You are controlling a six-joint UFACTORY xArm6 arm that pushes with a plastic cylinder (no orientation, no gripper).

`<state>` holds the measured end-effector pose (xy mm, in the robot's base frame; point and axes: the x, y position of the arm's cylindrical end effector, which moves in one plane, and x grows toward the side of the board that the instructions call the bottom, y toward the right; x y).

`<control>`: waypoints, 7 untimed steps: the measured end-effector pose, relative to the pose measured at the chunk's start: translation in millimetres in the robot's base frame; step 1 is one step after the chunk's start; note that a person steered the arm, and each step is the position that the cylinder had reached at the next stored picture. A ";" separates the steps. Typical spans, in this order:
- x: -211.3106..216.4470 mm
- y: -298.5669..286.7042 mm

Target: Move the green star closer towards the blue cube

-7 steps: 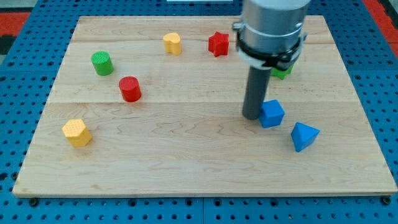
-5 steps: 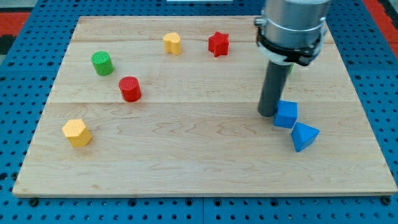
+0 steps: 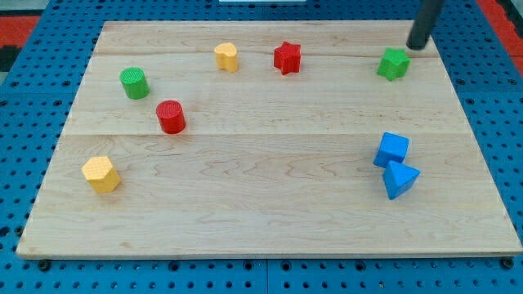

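**Lining up behind the green star**

Hovering at the view's top right, my tip (image 3: 417,46) sits just beside the green star (image 3: 394,63), on its upper-right side. No pincer on this rig, only the rod, so nothing grips. The star lies near the surface (image 3: 270,212) back edge; the blue cube (image 3: 391,149) waits well apart, straight down the view, touching the blue triangular block (image 3: 400,179).

Risks, as I judge them: an off-centre push could spin the star sideways, or too long a shove could ram cube and triangular block apart.

Count: two blue blocks, two green (star, green cylinder (image 3: 134,82)), two red (red star (image 3: 287,57), red cylinder (image 3: 171,116)), two yellow (yellow block (image 3: 226,56), yellow hexagonal block (image 3: 100,173)).
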<state>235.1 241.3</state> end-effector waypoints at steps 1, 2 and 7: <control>39.1 -42.5; 106.5 -50.2; 139.2 -38.1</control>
<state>374.3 203.2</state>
